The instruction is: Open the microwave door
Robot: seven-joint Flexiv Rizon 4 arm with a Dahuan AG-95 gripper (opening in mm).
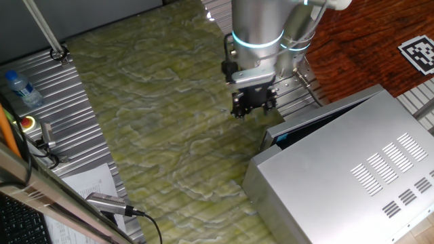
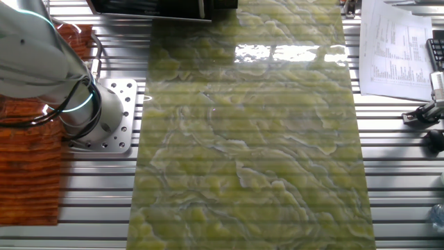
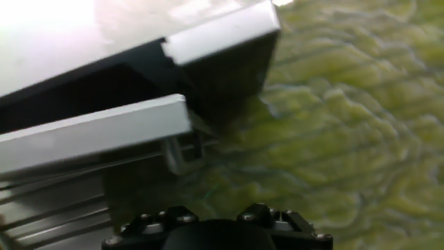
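One tool (image 1: 253, 103) hangs from the silver arm (image 1: 261, 27) above the tabletop, just beside the front corner of the microwave (image 1: 352, 176); whether its fingers are spread or pressed together cannot be told, since they show only as a dark cluster in one fixed view and only the mount appears at the bottom of the hand view. It grips nothing that can be seen. The microwave door (image 1: 325, 114) stands ajar, a thin dark strip with a silver rim angled away from the box, with a narrow wedge of gap at its near end. In the hand view the door's pale edge (image 3: 90, 132) runs below the casing edge (image 3: 222, 35), dark space between them.

Beneath the tool lies a green marbled mat (image 1: 169, 122), glossy with light reflections, laid over ribbed aluminium plates (image 1: 61, 88). The arm's round base (image 2: 104, 114) sits on a drilled plate beside an orange patterned cloth (image 2: 31, 167). At the mat's far side lie printed papers (image 2: 395, 52). Near the plates' edge stand a water bottle (image 1: 20, 88) and a red button (image 1: 28, 123).
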